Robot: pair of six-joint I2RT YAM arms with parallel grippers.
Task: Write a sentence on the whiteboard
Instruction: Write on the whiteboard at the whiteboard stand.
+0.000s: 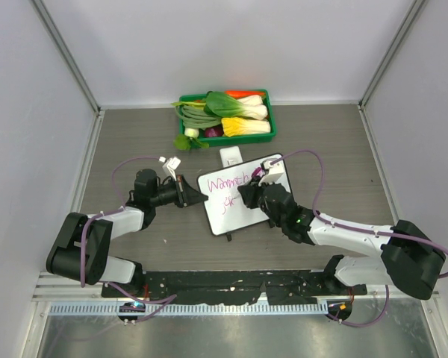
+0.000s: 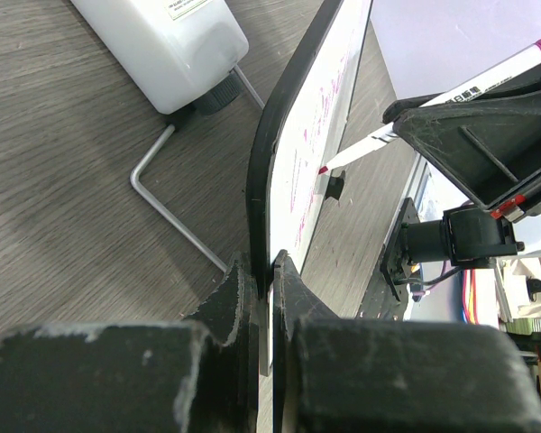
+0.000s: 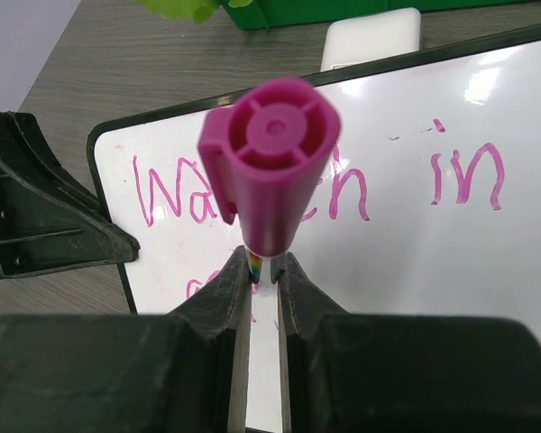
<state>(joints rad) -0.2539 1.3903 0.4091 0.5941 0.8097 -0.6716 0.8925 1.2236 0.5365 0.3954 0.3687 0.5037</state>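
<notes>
The whiteboard (image 1: 235, 218) lies tilted at the table's middle. My left gripper (image 1: 196, 195) is shut on its left rim, and in the left wrist view the jaws (image 2: 263, 266) pinch the dark edge of the whiteboard (image 2: 320, 108). My right gripper (image 1: 248, 195) is shut on a magenta marker (image 3: 270, 162) that stands tip-down on the whiteboard (image 3: 415, 289). The marker (image 2: 451, 95) has its tip against the surface. The sentence (image 3: 469, 176) reads "Warmth in" in pink, and a second line (image 1: 228, 200) starts below it, partly hidden by the marker and fingers.
A green tray (image 1: 271, 127) of vegetables sits at the back. Just behind the board lies a small white bottle (image 1: 231, 156), which also shows in the left wrist view with its black cap. A bent metal rod (image 2: 162, 198) rests under the tilted board. Grey walls close three sides.
</notes>
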